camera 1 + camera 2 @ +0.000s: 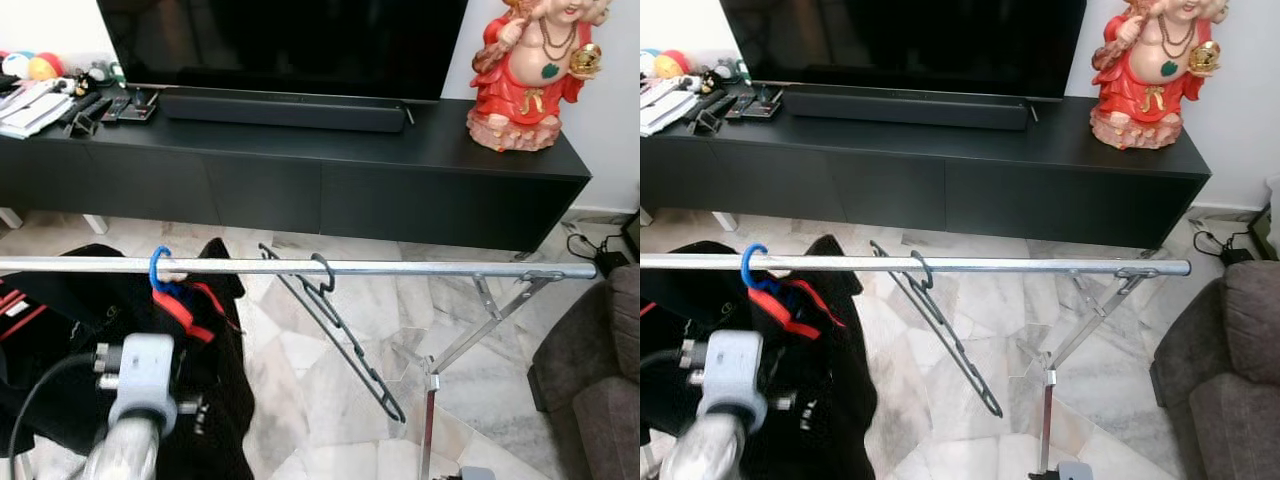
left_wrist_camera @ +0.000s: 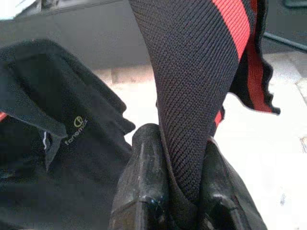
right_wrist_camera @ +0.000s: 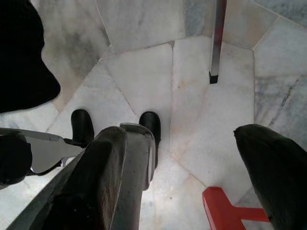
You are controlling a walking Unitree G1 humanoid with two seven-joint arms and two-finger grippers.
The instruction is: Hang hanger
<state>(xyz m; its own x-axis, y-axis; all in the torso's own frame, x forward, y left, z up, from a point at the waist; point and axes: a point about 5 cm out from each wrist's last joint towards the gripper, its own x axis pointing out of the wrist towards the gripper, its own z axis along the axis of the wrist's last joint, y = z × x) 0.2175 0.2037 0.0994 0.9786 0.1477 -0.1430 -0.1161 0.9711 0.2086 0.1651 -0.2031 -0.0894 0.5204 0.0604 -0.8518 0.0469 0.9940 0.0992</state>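
Blue hook (image 1: 158, 270) on rail (image 1: 400, 268); left gripper (image 2: 184, 191) pinches garment (image 2: 192, 96). Release gently. Right gripper (image 3: 192, 158) spread, idle.

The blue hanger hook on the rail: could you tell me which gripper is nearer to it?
Left. The left gripper grips the garment below the blue hanger hook; the right gripper hangs low over the floor.

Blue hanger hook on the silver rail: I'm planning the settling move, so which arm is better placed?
Left. Its gripper is shut on the black-and-red garment hanging from the blue hanger hook; the right gripper hangs open near the floor.
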